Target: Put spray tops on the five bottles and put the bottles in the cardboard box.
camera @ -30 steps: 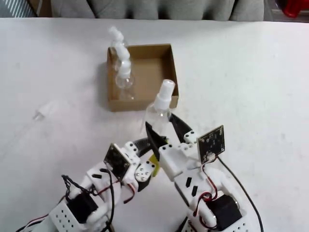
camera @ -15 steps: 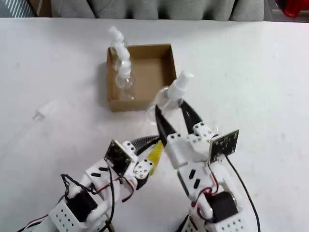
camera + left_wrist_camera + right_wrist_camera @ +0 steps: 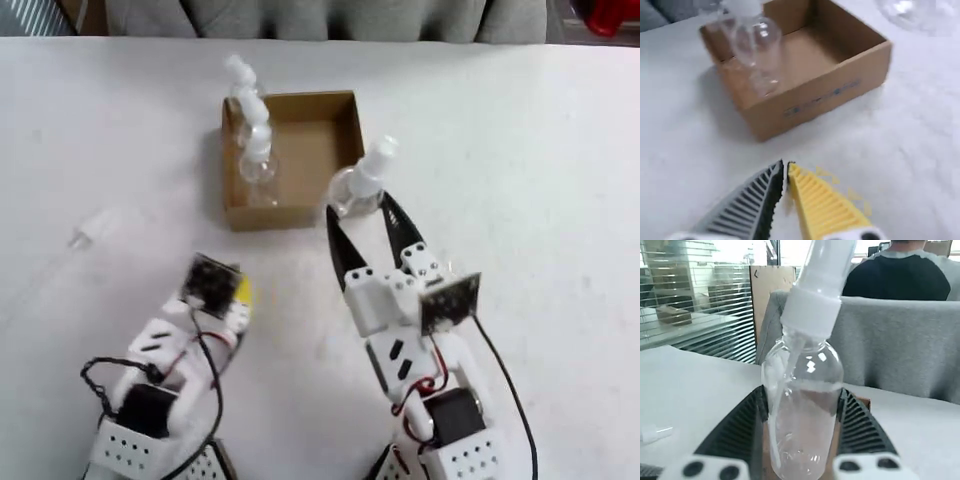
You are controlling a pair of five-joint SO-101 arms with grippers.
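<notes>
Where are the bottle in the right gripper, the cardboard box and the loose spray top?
bottle (image 3: pixel 802 405), right wrist view, clear body below the cap.
cardboard box (image 3: pixel 290 216), high view, near outer wall.
loose spray top (image 3: pixel 92 230), high view, its middle.

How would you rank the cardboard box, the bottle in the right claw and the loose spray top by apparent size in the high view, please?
cardboard box, largest
bottle, clearly smaller
spray top, smallest by far

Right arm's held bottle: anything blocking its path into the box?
Nothing loose that I can see. The bottle in the right gripper is at the cardboard box's near right corner. The box's right half is bare, and the other bottles stand along its left wall.
</notes>
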